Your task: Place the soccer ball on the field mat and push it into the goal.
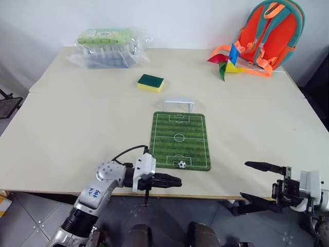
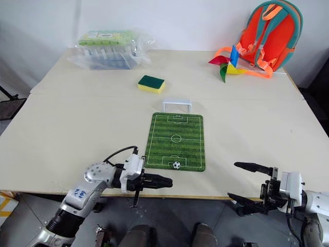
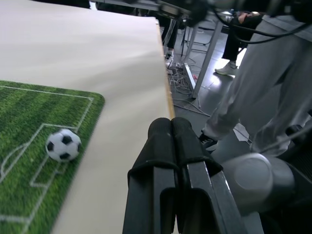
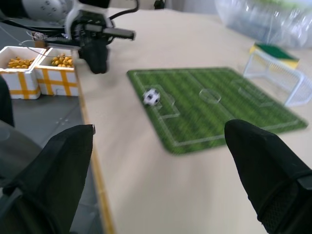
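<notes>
beige table [image 1: 77,134] carries field mat [image 1: 180,139], goal [image 1: 179,104], sponge [image 1: 150,82], pinwheel [image 1: 226,60].

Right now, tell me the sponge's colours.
The sponge is dark green on top, yellow below; clearest in the left eye view.

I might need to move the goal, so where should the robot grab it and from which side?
Grip the goal's top crossbar from above, fingers straddling it front to back. It stands upright past the field mat's far end; the bar is thin, straight and exposed, and the sponge lies clear.
</notes>
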